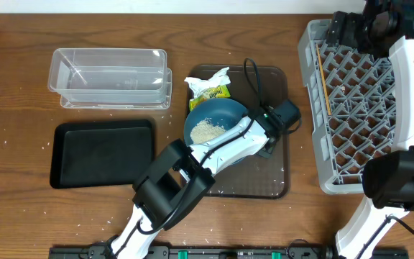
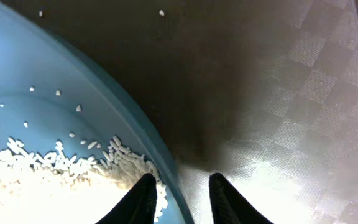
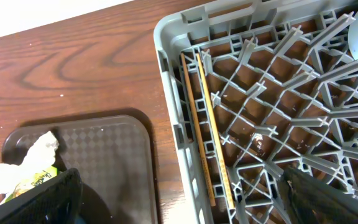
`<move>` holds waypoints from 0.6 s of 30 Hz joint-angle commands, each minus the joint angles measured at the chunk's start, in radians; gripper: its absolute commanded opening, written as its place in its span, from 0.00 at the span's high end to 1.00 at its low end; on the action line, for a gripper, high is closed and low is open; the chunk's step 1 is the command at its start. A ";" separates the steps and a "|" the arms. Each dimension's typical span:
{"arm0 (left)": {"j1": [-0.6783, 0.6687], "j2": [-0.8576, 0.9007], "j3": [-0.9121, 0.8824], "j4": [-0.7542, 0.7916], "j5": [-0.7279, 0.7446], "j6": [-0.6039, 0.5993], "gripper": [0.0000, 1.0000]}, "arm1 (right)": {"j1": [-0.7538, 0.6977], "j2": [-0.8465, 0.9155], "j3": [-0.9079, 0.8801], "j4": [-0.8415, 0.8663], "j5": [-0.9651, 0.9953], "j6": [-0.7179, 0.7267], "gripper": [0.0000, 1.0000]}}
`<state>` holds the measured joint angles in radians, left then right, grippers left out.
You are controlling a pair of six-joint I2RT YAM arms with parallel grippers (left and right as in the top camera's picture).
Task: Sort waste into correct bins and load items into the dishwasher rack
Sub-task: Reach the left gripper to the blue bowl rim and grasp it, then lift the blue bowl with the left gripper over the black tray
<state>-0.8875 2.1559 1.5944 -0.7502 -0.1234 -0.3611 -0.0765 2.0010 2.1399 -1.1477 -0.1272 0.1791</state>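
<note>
Overhead, your left arm reaches across the brown tray (image 1: 275,183) to the right rim of the bowl (image 1: 221,109), which sits on that tray with a heap of rice (image 1: 207,132) inside. Just beyond the bowl, also on the brown tray, lies the napkin (image 1: 207,78) with the wrapper (image 1: 218,91) touching it. To the left on the tabletop (image 1: 20,86), the tub (image 1: 110,78) stands beyond the black tray (image 1: 103,152) — both apart from the brown tray. In the left wrist view your left fingers (image 2: 138,202) stand apart astride the bowl's rim, one over the rice and the other outside over the tray. A thin gap shows on each side, so they are not pinching it. At the right the rack (image 1: 309,108) holds the chopsticks (image 1: 325,90), lying flat along its left wall. Your right fingers (image 3: 48,199) hang spread wide above that side of the rack — gripping nothing.
</note>
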 commanded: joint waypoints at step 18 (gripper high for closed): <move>0.000 -0.065 0.007 -0.035 -0.020 -0.004 0.94 | 0.005 -0.029 0.003 -0.001 -0.004 0.011 0.01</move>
<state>-0.8883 2.1273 1.5948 -0.7815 -0.1616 -0.3626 -0.0765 2.0010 2.1399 -1.1477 -0.1272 0.1791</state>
